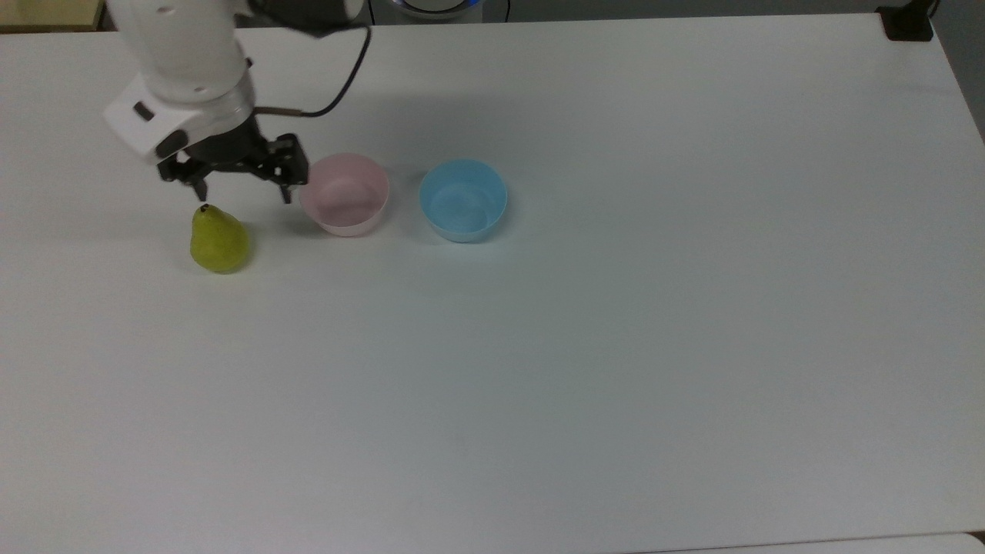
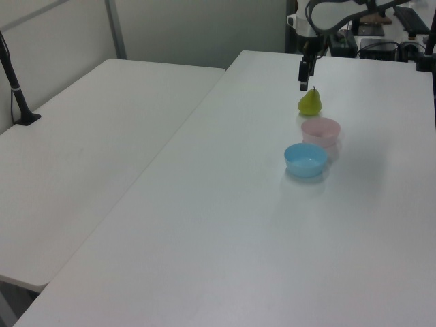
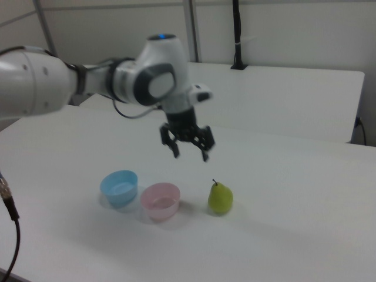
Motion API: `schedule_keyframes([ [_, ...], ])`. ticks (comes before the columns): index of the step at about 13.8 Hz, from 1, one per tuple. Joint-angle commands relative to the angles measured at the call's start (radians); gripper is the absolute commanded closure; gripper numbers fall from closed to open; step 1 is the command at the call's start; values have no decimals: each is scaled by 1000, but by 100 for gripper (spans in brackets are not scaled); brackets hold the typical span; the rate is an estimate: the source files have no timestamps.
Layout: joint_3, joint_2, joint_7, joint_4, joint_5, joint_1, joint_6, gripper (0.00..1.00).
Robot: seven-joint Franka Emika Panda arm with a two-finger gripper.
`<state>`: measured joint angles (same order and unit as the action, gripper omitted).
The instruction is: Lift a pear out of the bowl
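The yellow-green pear [image 1: 218, 242] [image 2: 310, 103] [image 3: 220, 198] stands upright on the white table, stem up, to the top view's left of the pale pink bowl [image 1: 344, 194] [image 2: 321, 130] [image 3: 160, 201]. The bowl holds nothing. My gripper [image 1: 242, 192] [image 3: 189, 154] hangs in the air above the table, between the pear and the pink bowl in the top view. Its fingers are spread open with nothing between them, and it is well clear of the pear in the right view.
A light blue bowl [image 1: 462, 199] [image 2: 305, 159] [image 3: 119, 187] of like size sits beside the pink one. A second white table [image 2: 88, 136] stands at the left view's left. A black clamp [image 1: 906, 23] sits at the table's far corner.
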<state>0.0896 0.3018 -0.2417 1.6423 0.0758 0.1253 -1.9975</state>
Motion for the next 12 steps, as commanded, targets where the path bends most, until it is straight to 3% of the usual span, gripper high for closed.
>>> schedule_keyframes([
  [1, 7, -105, 160, 24, 15, -120, 87, 0],
  [6, 7, -196, 300, 25, 15, -228, 205, 0],
  [12, 6, -285, 364, 33, 12, -299, 298, 0],
])
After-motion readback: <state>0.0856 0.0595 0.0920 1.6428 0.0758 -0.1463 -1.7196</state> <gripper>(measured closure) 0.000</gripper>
